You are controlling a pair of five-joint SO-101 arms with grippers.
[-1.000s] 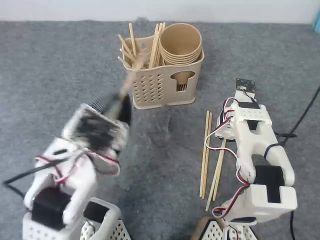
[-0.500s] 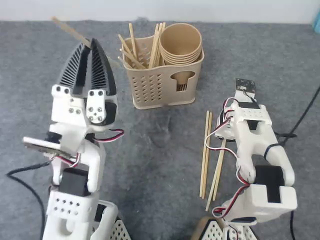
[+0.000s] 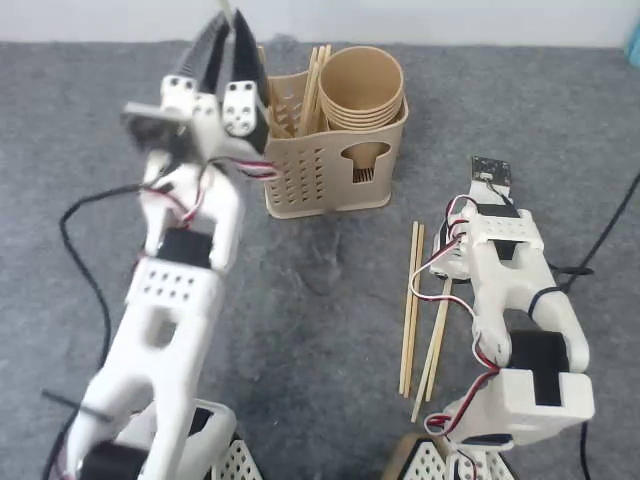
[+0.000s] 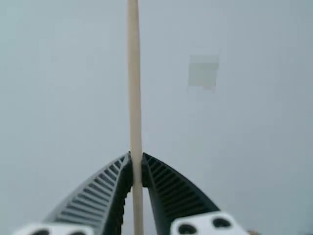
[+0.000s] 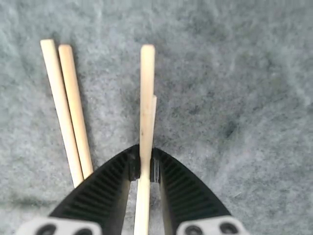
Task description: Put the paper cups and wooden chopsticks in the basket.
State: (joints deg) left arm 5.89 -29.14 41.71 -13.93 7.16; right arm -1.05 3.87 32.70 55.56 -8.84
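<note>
Grey felt table cover [image 3: 330, 300] under everything. White left arm [image 3: 170, 310] is stretched up and forward. The left gripper [image 3: 228, 20] is high, at the far-left side of the beige perforated plastic basket [image 3: 330, 180]. Its black ribbed fingers [image 4: 161, 181] are clamped on one pale wooden chopstick [image 4: 133, 73], which runs straight out past the tips against a plain pale wall.

White right arm [image 3: 515, 300] is folded low on the right, with the right gripper [image 5: 143, 155] nose-down at the felt. Its fingers are pinched on another wooden stick [image 5: 146, 88]. A second stick sits tight against that one, mostly hidden. Can't tell if the held one is lifted off the felt.

Basket is upright at the far middle of the table. Stack of brown paper cups [image 3: 362, 85] sits in its right part. Bundle of wooden chopsticks [image 3: 316, 85] stands leaning in its left part.

Loose pair of chopsticks [image 3: 409, 300] lies on the felt between the arms, touching each other, just beside the right gripper.
</note>
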